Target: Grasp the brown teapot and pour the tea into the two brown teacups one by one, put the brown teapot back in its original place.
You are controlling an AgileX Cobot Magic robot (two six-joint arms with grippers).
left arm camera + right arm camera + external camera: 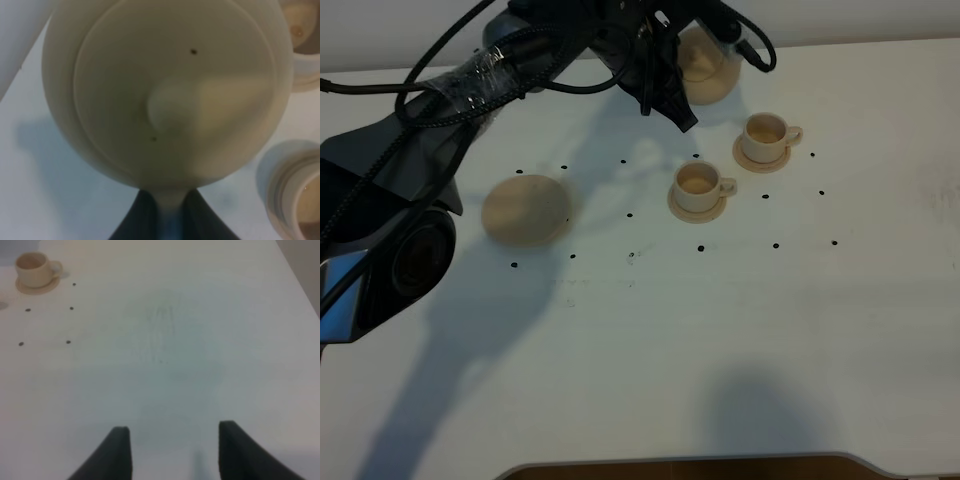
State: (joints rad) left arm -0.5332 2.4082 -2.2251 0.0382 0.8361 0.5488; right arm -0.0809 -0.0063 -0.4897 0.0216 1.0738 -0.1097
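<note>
— Left gripper (169, 202): what does it have hold of?
— Its two dark fingers (141, 220) are closed on the loop handle (170, 214) of the brown teapot (708, 68), one finger on each side, with the handle filling the gap between them.
— And where is the pot?
— At the far side of the white table (720, 340), beyond the two brown teacups (698, 186). The left arm (470, 85) stretches across the middle to reach it. The pot is well apart from the wide round saucer (525, 210), which lies toward the left. The wrist view looks down onto the knobbed lid (172, 107). Whether the pot's base touches the table cannot be told.
— The cups?
— Both stand upright, each on its own small saucer (698, 208), near each other but not touching. The farther cup (767, 133) is the one closer to the pot.
— Right gripper (172, 437)?
— Its jaws are spread wide with nothing held, above the tabletop. One cup shows far off from it in its wrist view.
</note>
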